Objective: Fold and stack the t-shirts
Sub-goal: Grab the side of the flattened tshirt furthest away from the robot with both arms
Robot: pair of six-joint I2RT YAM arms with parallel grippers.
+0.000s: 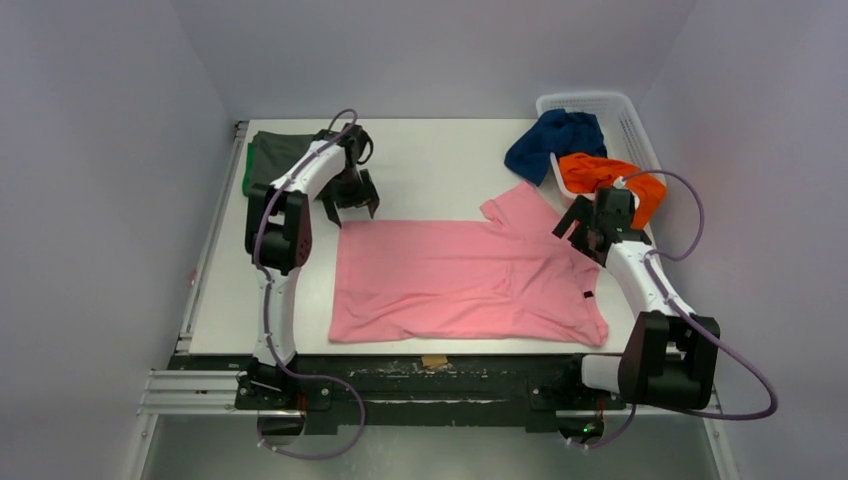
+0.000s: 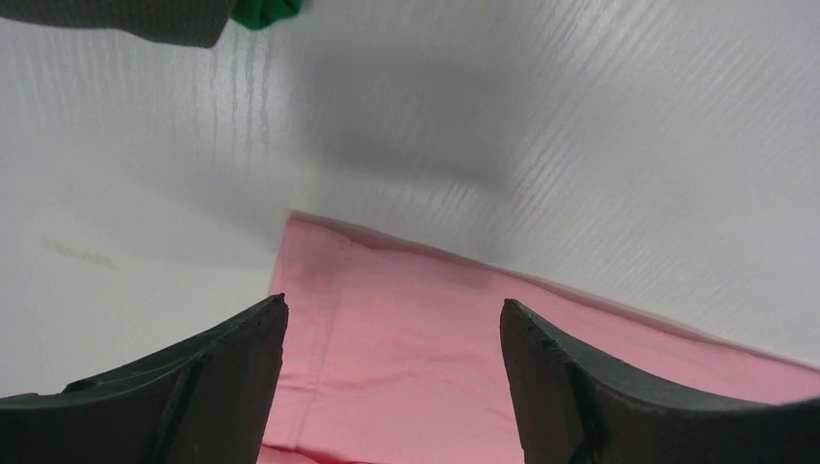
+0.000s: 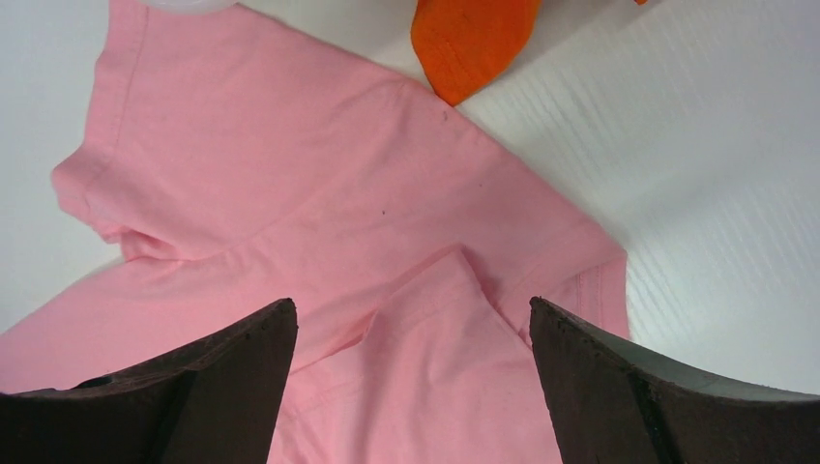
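The pink t-shirt (image 1: 460, 280) lies spread flat on the middle of the white table. My left gripper (image 1: 350, 208) is open and empty, just above the shirt's far left corner (image 2: 387, 319). My right gripper (image 1: 577, 232) is open and empty over the shirt's right side, where a sleeve and folds show (image 3: 387, 251). A folded dark grey t-shirt (image 1: 275, 152) lies on a green one (image 1: 246, 178) at the far left; both show at the top edge of the left wrist view, grey (image 2: 126, 19) and green (image 2: 266, 12). The navy t-shirt (image 1: 555, 142) and orange t-shirt (image 1: 600, 175) hang out of the basket.
A white plastic mesh basket (image 1: 620, 110) stands at the far right corner. The orange cloth's tip (image 3: 469, 43) lies next to the pink shirt's sleeve. The table's near edge has a black rail (image 1: 430, 375) with a small tan scrap (image 1: 434, 361).
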